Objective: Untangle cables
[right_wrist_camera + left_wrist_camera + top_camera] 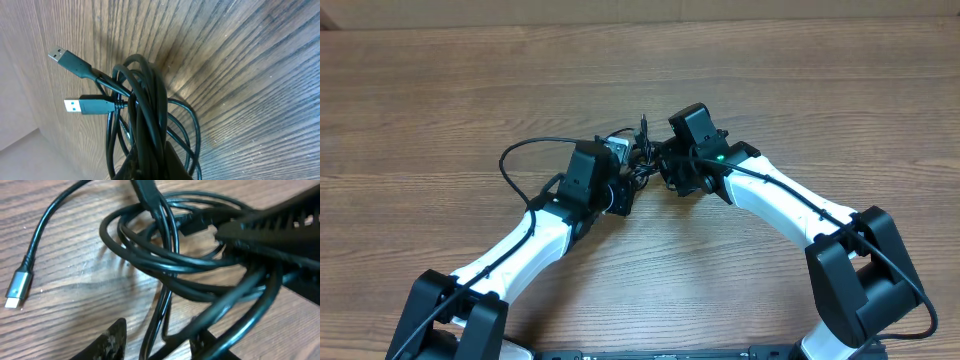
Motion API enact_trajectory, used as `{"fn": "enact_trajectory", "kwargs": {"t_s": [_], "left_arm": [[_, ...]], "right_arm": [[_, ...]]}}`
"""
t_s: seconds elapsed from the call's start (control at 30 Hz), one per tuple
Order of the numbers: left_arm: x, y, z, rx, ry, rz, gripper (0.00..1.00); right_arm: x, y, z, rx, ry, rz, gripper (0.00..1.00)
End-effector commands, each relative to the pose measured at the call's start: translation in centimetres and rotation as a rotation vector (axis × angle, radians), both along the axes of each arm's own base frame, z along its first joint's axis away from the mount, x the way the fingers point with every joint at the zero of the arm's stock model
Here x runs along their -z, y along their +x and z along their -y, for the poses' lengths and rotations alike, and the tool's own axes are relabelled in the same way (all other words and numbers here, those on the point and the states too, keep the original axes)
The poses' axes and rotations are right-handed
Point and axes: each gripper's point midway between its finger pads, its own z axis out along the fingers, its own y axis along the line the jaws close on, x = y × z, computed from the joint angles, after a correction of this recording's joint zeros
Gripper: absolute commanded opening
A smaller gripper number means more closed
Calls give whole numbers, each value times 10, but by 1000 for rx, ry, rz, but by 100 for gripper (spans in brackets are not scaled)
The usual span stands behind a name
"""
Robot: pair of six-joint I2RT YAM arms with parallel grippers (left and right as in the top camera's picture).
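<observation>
The cables (640, 160) are a tangle of thin black cords in the middle of the wooden table, between my two grippers. In the left wrist view the loops (165, 260) hang above the wood, and one cord ends in a silver-tipped plug (17, 287) at the left. My left gripper (157, 345) is open, with a few strands running between its fingers. My right gripper (152, 167) is shut on a bunch of cords (145, 105) and holds them off the table. Two USB plugs (60, 52) (75, 106) stick out of that bunch.
The wooden table (800, 90) stretches all round the tangle. A thicker black cable (510, 155) loops out from the left arm. My right gripper's body (280, 225) hangs over the loops in the left wrist view.
</observation>
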Motion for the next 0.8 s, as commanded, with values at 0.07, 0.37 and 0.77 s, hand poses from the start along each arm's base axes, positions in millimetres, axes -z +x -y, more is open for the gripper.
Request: {"fn": "enact_trajectory", "kwargs": {"t_s": [0.07, 0.37, 0.77], "left_arm": [[19, 3, -3, -84, -18, -43, 40], [31, 14, 3, -65, -22, -18, 28], [19, 25, 10, -34, -48, 56, 31]], "right_arm": [[-12, 5, -2, 0, 18, 30, 4], [-12, 5, -2, 1, 17, 30, 4], [-12, 5, -1, 2, 17, 30, 4]]}}
